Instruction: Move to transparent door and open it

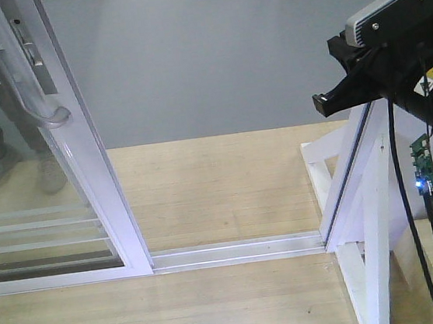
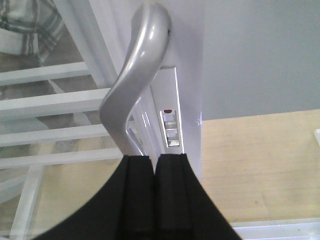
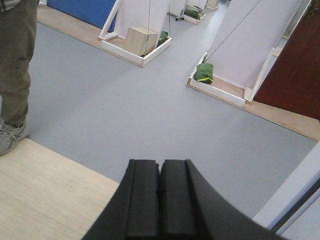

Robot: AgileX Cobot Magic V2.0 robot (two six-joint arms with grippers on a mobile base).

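So the transparent door (image 1: 83,157) is a tall clear-glass panel in a glossy white frame, sitting at the left end of the floor track with open track to its right. Thin white horizontal bars cross the glass. On the side rail there's a long pale curved handle (image 2: 131,85) with a hooked lower end, plus a small latch plate with a red dot.
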